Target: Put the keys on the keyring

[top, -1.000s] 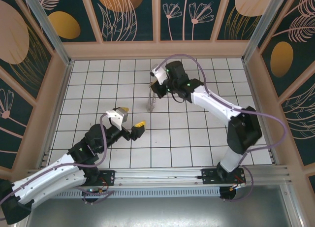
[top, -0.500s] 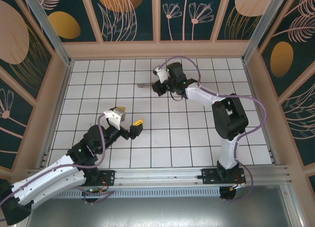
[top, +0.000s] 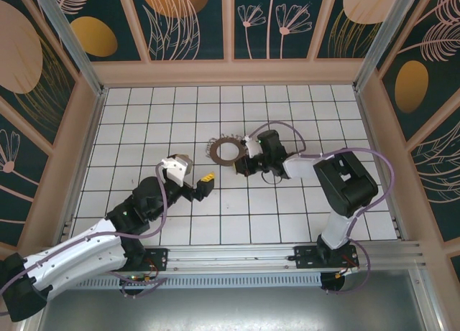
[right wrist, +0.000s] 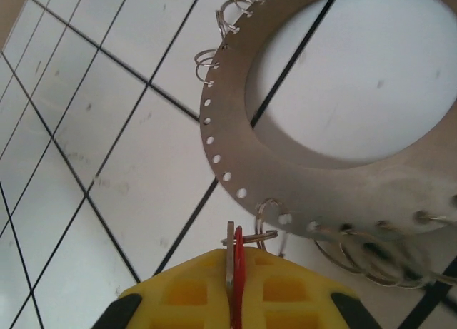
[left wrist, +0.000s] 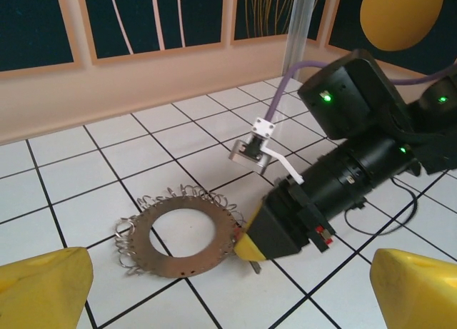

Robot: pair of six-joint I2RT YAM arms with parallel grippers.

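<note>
Since a second ago the left arm has edged forward. The right arm has swung in from the far tiles (top: 144, 130) and dropped low, and the ring (top: 226, 161) now lies flat near the middle.

The left claw (top: 192, 170) hangs wide open and empty, near the ring but apart from it. The right claw (left wrist: 248, 247) is closed on the key (right wrist: 238, 272), pinched edge-on with its tip at the ring's rim, beside a small wire loop (right wrist: 265, 235). I cannot tell whether the key is threaded through the loop.

Nothing pins the ring down, so any push or pull through the key would likely slide it across the smooth tiles. If the claw lets go before the key is through the loop, the key would simply drop loose beside the ring.
</note>
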